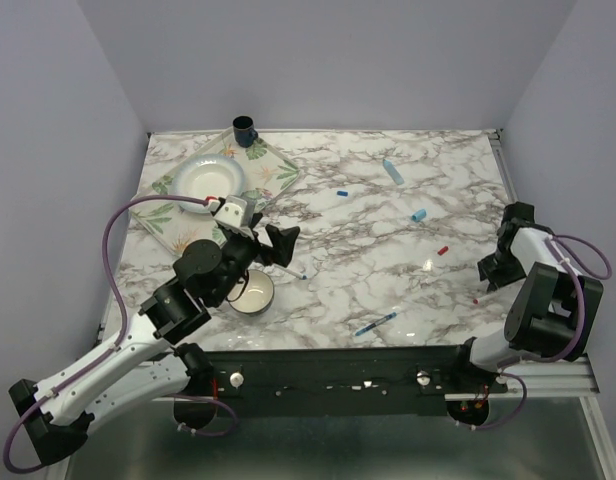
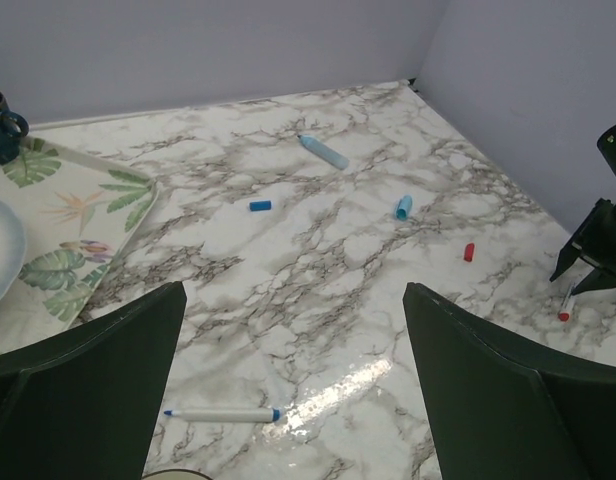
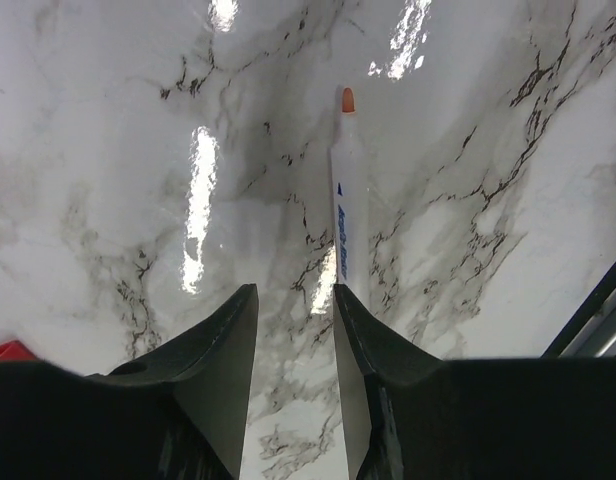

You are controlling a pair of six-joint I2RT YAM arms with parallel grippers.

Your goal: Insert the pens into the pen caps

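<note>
A white pen with a red tip (image 3: 348,200) lies on the marble, its near end hidden behind the right finger (image 3: 363,330) of my right gripper (image 3: 293,290). The jaws stand partly open with only marble in the gap. The red cap (image 3: 6,350) is at that view's left edge. My left gripper (image 2: 293,288) hangs wide open over the marble, a white pen with blue ends (image 2: 223,413) just beyond its left finger. Farther off lie a dark blue cap (image 2: 260,205), a light blue pen (image 2: 323,152) and a light blue cap (image 2: 403,207). A thin blue pen (image 1: 376,322) rests near the front edge.
A leaf-patterned tray (image 1: 168,215) with a white plate (image 1: 210,178) lies at the back left, with a dark mug (image 1: 245,128) behind it. A small white bowl (image 1: 254,291) sits beneath the left arm. Side walls close in the table (image 1: 338,235).
</note>
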